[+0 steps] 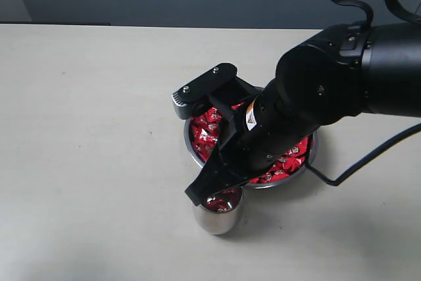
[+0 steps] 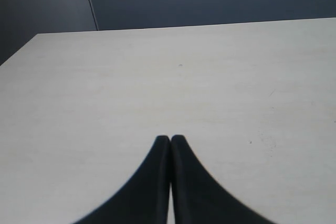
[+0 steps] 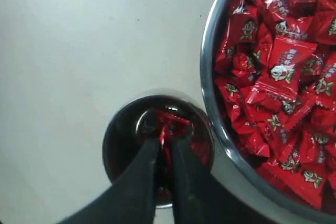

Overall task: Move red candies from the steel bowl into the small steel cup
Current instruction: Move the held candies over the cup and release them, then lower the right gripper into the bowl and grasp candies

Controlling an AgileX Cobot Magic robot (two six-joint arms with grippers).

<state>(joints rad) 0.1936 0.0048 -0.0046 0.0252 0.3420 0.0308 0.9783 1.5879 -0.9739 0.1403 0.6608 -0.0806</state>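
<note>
Right pincer (image 3: 167, 136) tips just above cup (image 3: 116, 145), barely parted round a candy (image 3: 169, 121), gripped or dropped I cannot tell | cup just beside bowl (image 3: 209, 77) for short carries | most candies (image 3: 278, 66) in bowl | left pincer (image 2: 170, 140) closed, idle over worktop (image 2: 157, 77)

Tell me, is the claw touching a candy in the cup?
Cannot tell. Right wrist view: the right gripper is just above the small steel cup; a red candy shows between its tips, maybe lying loose.
</note>
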